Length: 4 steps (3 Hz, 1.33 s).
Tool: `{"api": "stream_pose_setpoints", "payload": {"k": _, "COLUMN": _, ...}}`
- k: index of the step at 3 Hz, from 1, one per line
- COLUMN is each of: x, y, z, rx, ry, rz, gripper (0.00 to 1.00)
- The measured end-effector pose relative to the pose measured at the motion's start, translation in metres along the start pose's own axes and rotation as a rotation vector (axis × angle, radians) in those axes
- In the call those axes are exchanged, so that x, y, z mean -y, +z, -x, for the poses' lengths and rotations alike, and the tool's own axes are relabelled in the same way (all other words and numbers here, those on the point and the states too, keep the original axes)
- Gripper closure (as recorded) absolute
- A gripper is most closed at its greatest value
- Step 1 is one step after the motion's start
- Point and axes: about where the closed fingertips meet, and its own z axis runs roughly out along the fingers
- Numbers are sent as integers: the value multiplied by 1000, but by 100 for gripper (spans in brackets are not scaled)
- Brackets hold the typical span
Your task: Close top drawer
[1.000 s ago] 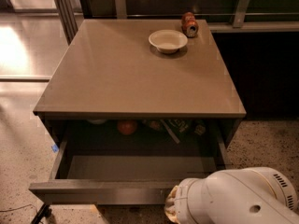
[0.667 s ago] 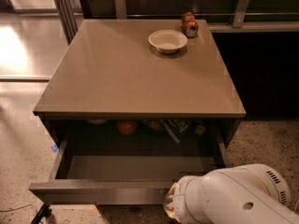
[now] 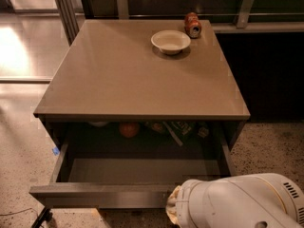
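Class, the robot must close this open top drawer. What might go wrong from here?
1. The gripper sits at the front of the wide dark grey top drawer, right of centre, so an off-centre push may skew and jam it.
2. A hard shove might roll the red can lying on the tan tabletop.

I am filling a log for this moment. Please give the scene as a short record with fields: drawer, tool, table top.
drawer: top drawer open, pulled far out from under the table top
inside: front part bare; orange round thing and dark packets at the back
tool: tool at the drawer front, right of its middle, mostly hidden by the white arm
on top: white bowl; red can behind it to the right
task: drawer not yet shut
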Motion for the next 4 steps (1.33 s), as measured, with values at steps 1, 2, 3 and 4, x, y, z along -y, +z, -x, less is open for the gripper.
{"api": "stream_pose_setpoints", "payload": {"k": 1, "x": 22, "y": -17, "z": 18, "rx": -7, "ry": -21, "rz": -97, "gripper": 100}}
{"api": "stream_pose_setpoints", "payload": {"k": 2, "x": 26, "y": -20, "z": 20, "rx": -12, "ry": -20, "rz": -117, "gripper": 100}}
{"api": "stream_pose_setpoints", "payload": {"k": 3, "x": 22, "y": -14, "z": 16, "rx": -25, "ry": -31, "rz": -108, "gripper": 100}}
{"api": "stream_pose_setpoints", "payload": {"k": 4, "x": 11, "y": 9, "z": 1, "rx": -26, "ry": -12, "rz": -57, "gripper": 100}}
